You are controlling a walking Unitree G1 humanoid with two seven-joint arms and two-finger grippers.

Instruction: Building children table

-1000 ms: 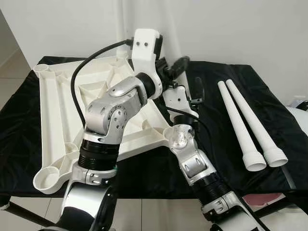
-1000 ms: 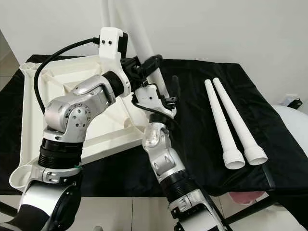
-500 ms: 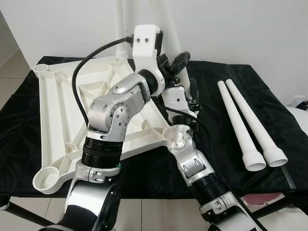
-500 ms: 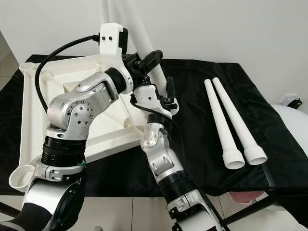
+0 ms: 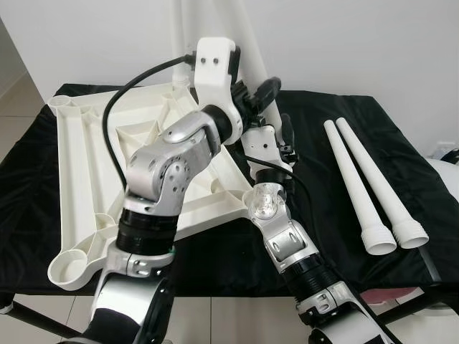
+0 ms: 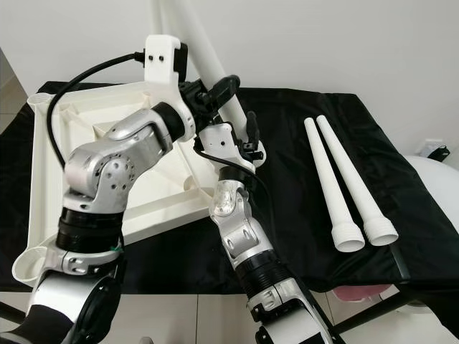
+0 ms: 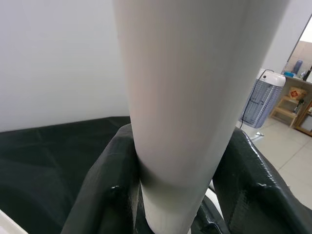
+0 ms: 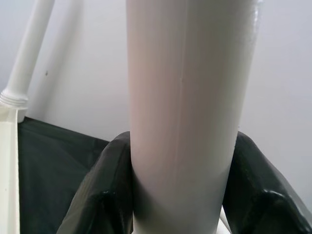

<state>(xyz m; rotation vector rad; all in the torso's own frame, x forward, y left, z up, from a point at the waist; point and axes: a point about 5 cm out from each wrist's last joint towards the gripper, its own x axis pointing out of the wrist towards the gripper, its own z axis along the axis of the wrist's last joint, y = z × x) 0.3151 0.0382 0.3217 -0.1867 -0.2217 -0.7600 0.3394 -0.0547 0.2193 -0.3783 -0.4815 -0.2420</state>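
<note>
The white children's table top [image 5: 86,158] lies upside down on the black cloth. One white leg [image 5: 179,29] stands upright in its far corner socket, also seen as the standing leg [image 8: 24,53]. A second white leg [image 5: 251,50] leans just right of the top's right edge. My left gripper [image 5: 259,92] is shut on this leaning leg [image 7: 185,97], its black fingers [image 7: 102,195] on both sides. Just below, my right gripper [image 5: 283,132] is shut on the same leg [image 8: 185,97], between its fingers [image 8: 253,185]. The leg's lower end is hidden behind my arms.
Two loose white legs [image 5: 358,179] [image 5: 384,183] lie side by side on the cloth at the right, wide ends towards me. The black-covered table's front edge [image 5: 237,287] runs near my body. A white wall stands behind, and tiled floor shows at the left.
Both grippers have shifted slightly left and away with the leg still held. The right gripper is still the lower one on it. The loose legs have not moved.
</note>
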